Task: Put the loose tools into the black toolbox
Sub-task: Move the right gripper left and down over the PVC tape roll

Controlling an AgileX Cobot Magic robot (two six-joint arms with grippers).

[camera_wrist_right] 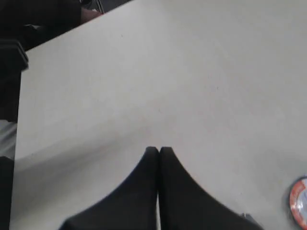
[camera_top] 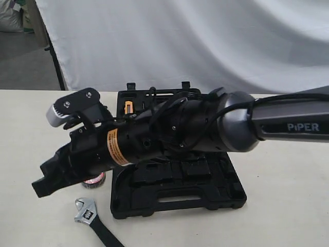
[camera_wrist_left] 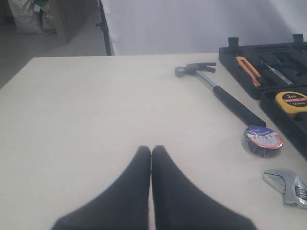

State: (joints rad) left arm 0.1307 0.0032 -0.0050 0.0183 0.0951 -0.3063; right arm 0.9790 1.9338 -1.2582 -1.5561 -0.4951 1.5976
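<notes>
My left jaws are closed, the two black tips pressed together with nothing between them, hanging over a bare stretch of the table (camera_wrist_left: 86,124). My right jaws are closed the same way, tip against tip and empty, also above bare table.

Out from the right jaws, the tape roll (camera_wrist_right: 300,201) just shows at the edge of the right wrist view, flat on the table and apart from the tips. In the exterior view my right arm (camera_top: 205,123) reaches across the open toolbox (camera_top: 175,198) toward the left, its jaws tilted down over the table past the case's left edge. The tape roll peeks out from under the arm there, just beside the toolbox's left side.

All three loose tools lie on the table outside the case. The left wrist view shows the hammer (camera_wrist_left: 216,91) lying flat beside the toolbox, its steel head at the far end and the end of its black handle right by the tape roll; I cannot tell whether they touch. The wrench (camera_top: 87,211) lies near the tape roll but apart from it, off the case's front left corner, silver head toward the roll and black handle running toward the table's near edge.

Inside the toolbox I see a yellow tape measure (camera_wrist_left: 292,101) seated in a recess and an orange-handled tool (camera_wrist_left: 248,67) in the section behind it.
</notes>
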